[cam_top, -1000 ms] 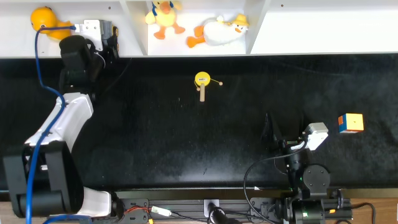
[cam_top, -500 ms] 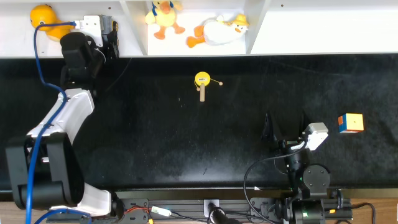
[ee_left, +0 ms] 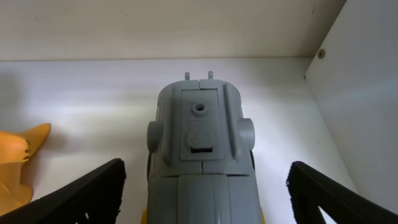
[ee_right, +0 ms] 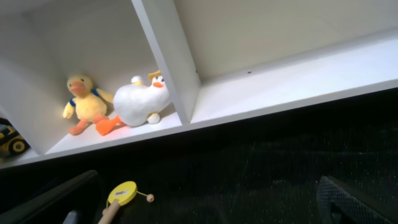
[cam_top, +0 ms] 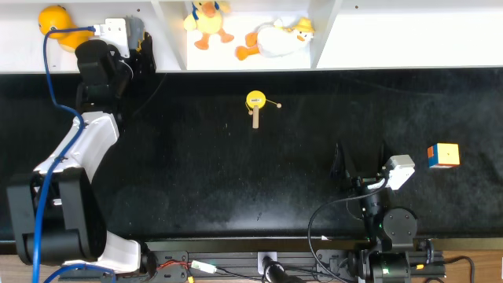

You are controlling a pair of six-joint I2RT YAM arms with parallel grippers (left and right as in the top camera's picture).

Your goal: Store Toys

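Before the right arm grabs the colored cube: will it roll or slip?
The cube likely won't roll: flat faces, resting flat on the table. Looks hard, so probably holds shape. Smooth-looking sides might slip under a light pinch.

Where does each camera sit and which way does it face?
Top view: overhead, looking down on table and shelf; both arms show.
Left wrist view: in shelf's left compartment, facing grey toy; left gripper flanks it.
Right wrist view: above table, facing shelf; right gripper shows.
Shared by top and right wrist: yellow duck, rattle.
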